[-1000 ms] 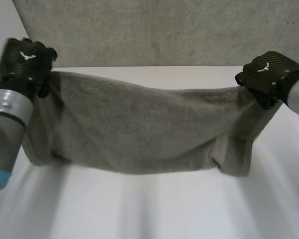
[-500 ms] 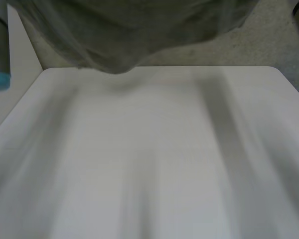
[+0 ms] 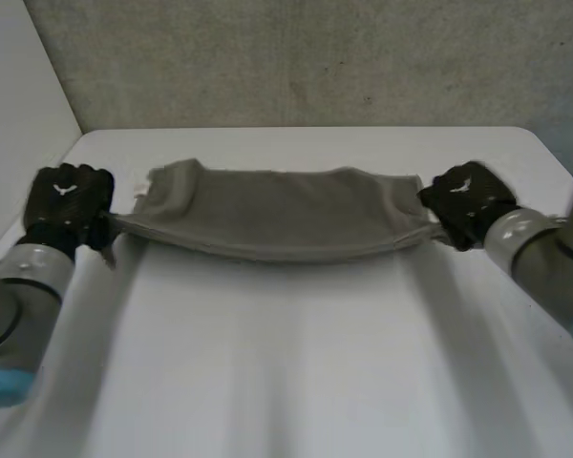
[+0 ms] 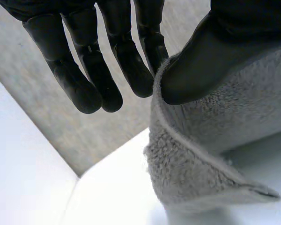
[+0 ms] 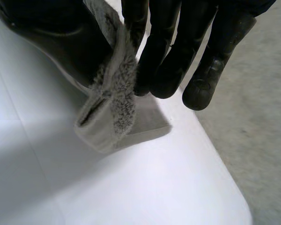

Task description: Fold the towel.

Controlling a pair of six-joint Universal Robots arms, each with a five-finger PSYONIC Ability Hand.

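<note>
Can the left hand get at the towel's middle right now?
Probably not yet: the left hand pinches one end of the towel, the right hand the other. After letting go, its way over the table looks free.

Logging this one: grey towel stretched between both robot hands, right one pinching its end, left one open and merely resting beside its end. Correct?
No. The left robot hand is not open: the left wrist view shows it pinching the end of the towel. The rest stands: the towel is stretched between both, and the right robot hand pinches its end.
</note>
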